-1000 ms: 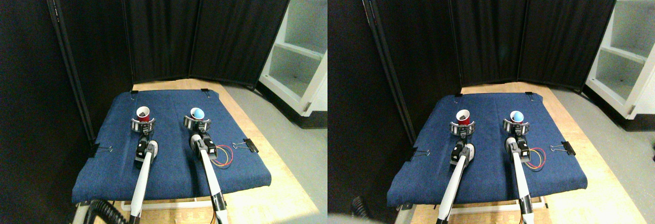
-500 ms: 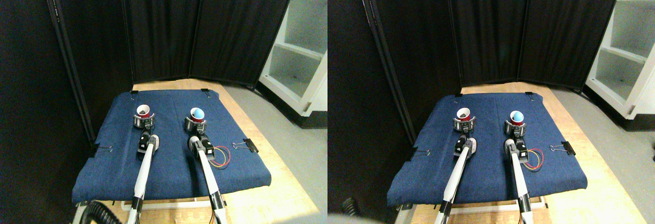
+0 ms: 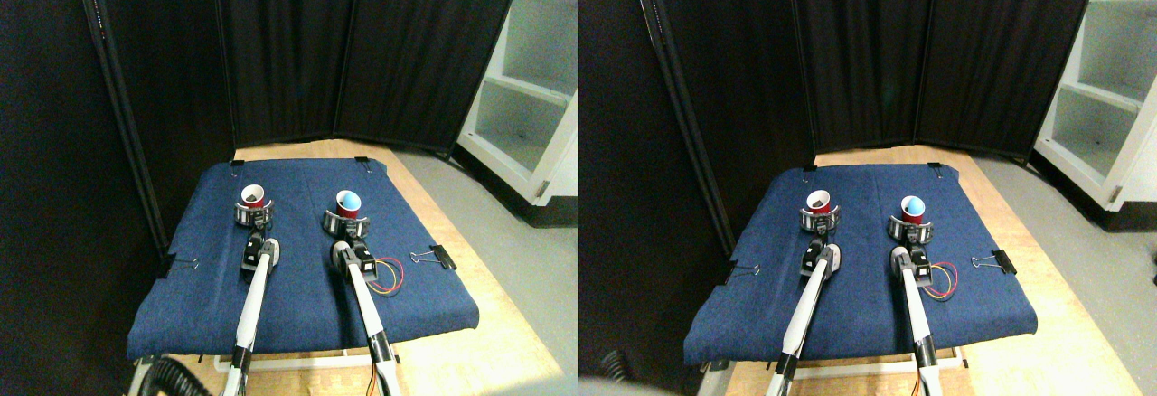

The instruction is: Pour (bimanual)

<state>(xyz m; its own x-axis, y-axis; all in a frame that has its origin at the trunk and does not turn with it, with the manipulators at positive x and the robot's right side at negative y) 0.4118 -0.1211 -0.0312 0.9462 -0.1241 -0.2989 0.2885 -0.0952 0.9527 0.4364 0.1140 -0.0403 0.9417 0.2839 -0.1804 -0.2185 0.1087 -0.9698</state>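
Left gripper (image 3: 251, 216): closed around the red cup (image 3: 252, 197), upright, something dark inside
Right gripper (image 3: 346, 225): open, just in front of the blue-lined cup (image 3: 348, 202), upright
Cups: side by side, apart, on the blue cloth (image 3: 298, 297)

I see open blue cloth (image 3: 298, 297) between and beside both arms. Coloured wires (image 3: 390, 277) and a binder clip (image 3: 436, 257) crowd the right.

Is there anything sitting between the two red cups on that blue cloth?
No. Between the left cup and the right cup only bare blue cloth shows in the stereo pair view.
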